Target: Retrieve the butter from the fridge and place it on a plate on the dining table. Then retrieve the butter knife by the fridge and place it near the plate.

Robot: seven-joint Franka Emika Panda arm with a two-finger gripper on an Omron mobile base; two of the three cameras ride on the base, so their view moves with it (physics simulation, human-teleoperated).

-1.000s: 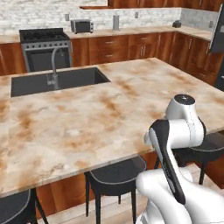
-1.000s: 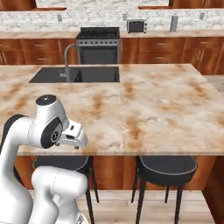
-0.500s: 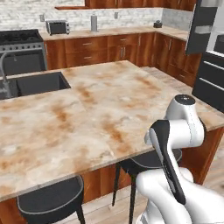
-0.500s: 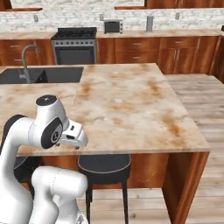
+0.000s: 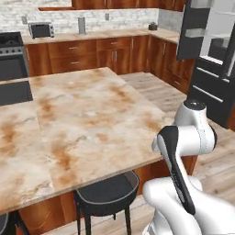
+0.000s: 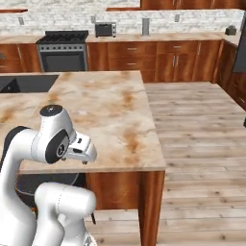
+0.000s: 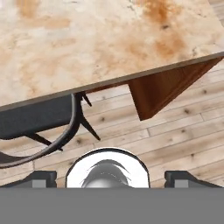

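Fridge at the far right, gripper empty
Left base view shows the tall dark-grey fridge (image 5: 209,59) beyond the marble-topped dining table (image 5: 87,124); hand view shows the wide-open gripper (image 7: 112,178) above a black round stool (image 7: 39,120).

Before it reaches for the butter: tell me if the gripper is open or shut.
Open. In the hand view the gripper has its two dark fingertips far apart at the bottom corners, with nothing between them.
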